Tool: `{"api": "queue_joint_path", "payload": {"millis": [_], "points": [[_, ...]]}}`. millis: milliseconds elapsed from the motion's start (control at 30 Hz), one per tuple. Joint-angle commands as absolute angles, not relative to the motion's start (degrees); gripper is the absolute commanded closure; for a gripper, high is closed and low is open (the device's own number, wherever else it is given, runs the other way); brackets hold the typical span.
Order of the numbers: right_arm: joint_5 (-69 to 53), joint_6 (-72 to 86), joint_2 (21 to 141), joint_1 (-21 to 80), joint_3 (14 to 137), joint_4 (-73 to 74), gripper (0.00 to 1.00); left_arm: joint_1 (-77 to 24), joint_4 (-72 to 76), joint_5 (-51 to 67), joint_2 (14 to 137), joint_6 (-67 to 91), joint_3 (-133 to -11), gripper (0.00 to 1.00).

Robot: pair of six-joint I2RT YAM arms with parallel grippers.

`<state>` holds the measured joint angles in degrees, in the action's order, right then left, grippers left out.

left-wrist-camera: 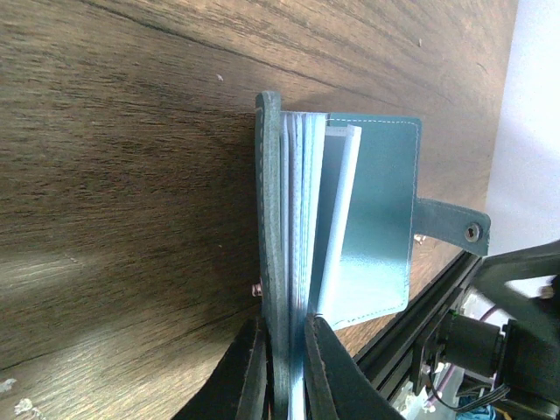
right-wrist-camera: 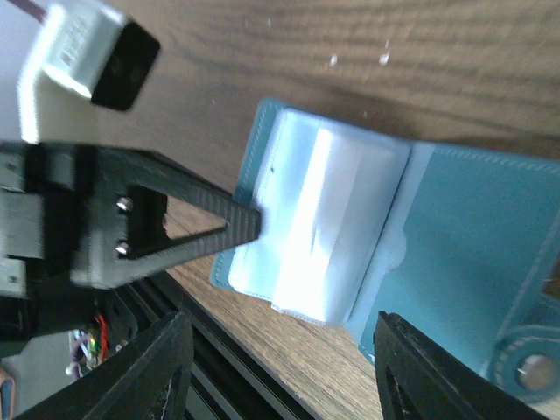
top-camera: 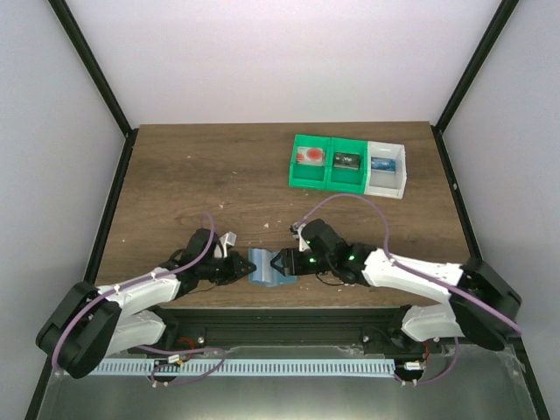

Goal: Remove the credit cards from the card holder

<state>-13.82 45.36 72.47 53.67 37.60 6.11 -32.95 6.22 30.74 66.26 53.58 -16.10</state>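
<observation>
The light-blue card holder (top-camera: 262, 265) lies open near the table's front edge, between my two grippers. My left gripper (left-wrist-camera: 284, 367) is shut on its left cover and pocket leaves, seen edge-on; the other cover (left-wrist-camera: 376, 219) lies flat with its snap tab (left-wrist-camera: 455, 227). My right gripper (right-wrist-camera: 280, 372) is open just above the card holder (right-wrist-camera: 472, 227), with nothing between its fingers (right-wrist-camera: 153, 367). The pale pocket leaves (right-wrist-camera: 324, 219) show no card that I can make out. A white credit card (top-camera: 311, 157) with red spots lies in the leftmost green bin.
Joined bins stand at the back right: two green compartments (top-camera: 328, 179) and a white one (top-camera: 398, 179). The middle one holds a small dark flat item (top-camera: 346, 161), the white one a blue item (top-camera: 381, 164). The black frame rail (right-wrist-camera: 219, 367) runs along the table's front edge.
</observation>
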Motion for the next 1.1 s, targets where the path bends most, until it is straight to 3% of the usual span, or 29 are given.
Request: {"api": "queue_joint_path", "payload": {"millis": [0,300,500,600,867,1067], "points": [[-18.22,45.51,78.11,54.93,38.26,-0.69,0.4,-33.12,4.99,30.96,66.4,52.59,-17.39,0.98],[-20.18,44.99,85.15,55.59,37.51,-5.46,0.33,-33.13,8.17,32.73,66.13,54.1,-16.24,0.76],[-20.77,45.08,87.71,55.72,37.15,-7.02,0.42,-33.1,10.3,33.88,67.14,54.61,-16.06,0.73],[-20.39,45.26,88.68,55.72,36.87,-7.49,0.44,-33.13,11.7,34.47,67.07,55.44,-15.66,0.75],[-17.55,44.93,90.1,55.72,36.97,-6.89,0.48,-33.13,13.69,35.07,67.06,56.25,-15.0,0.96],[-16.14,45.26,89.15,55.7,35.71,-6.46,0.58,-33.13,14.06,34.89,67.58,56.16,-14.16,1.0]]}}
